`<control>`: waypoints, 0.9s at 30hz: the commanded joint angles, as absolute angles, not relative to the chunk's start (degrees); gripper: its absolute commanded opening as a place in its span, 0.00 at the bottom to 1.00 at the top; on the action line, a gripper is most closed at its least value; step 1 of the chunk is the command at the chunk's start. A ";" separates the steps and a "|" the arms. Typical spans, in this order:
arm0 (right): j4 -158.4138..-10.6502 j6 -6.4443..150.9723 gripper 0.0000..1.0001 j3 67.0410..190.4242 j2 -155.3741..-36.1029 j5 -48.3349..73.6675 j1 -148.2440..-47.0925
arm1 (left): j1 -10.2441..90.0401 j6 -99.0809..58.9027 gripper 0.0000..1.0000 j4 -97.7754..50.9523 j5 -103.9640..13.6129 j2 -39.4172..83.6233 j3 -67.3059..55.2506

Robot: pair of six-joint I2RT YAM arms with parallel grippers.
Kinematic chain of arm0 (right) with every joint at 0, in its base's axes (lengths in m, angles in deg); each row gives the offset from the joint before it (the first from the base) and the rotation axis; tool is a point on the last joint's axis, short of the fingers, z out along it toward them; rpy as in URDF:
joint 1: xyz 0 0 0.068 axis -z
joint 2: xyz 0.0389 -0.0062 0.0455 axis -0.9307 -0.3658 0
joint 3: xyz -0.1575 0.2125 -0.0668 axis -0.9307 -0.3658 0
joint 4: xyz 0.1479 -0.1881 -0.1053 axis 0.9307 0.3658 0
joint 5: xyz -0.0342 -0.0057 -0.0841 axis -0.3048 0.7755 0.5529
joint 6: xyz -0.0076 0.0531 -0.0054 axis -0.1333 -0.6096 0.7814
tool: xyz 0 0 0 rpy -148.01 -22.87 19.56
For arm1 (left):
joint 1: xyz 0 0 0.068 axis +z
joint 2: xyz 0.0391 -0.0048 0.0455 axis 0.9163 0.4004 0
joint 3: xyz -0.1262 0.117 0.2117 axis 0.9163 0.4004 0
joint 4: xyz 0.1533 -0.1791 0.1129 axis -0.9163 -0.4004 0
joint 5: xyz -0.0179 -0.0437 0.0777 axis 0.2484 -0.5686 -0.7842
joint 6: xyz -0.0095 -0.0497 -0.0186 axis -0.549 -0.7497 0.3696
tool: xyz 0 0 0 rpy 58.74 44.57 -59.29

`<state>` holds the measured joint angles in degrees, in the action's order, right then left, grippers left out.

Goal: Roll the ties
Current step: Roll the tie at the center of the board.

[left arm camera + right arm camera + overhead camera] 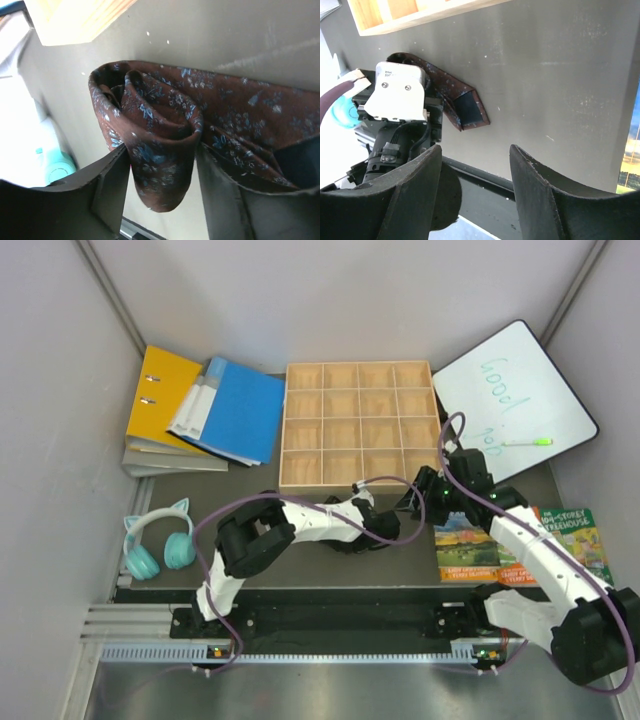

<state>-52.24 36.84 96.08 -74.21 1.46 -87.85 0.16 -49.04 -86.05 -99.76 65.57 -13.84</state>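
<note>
Tie (165, 125): one end rolled into a loose bundle, tail flat on the desk (560, 75), near the wooden tray (420, 17). Your left fingers (107, 190) flank the roll, touching both sides (gripping or not, cannot tell). Your right fingers (410, 190) hang spread wide, empty, nearby.

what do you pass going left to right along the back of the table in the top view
yellow binder -> blue folder -> wooden tray -> whiteboard
</note>
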 commanded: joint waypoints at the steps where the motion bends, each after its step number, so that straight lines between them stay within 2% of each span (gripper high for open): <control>1: -52.96 37.68 0.58 99.77 -72.14 0.88 -87.61 | 0.30 -48.50 0.62 -75.97 -85.27 64.12 -12.26; 19: -51.47 36.37 0.58 104.07 -72.66 1.32 -87.61 | 4.61 -44.81 0.75 -79.30 -79.54 55.78 -16.82; 27: -54.01 33.29 0.58 101.45 -73.28 0.89 -87.61 | 8.73 -44.46 0.77 -79.57 -75.15 46.46 -15.60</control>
<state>-51.26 35.33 101.39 -73.25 1.35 -87.85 6.52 -44.34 -80.91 -78.23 53.57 -14.83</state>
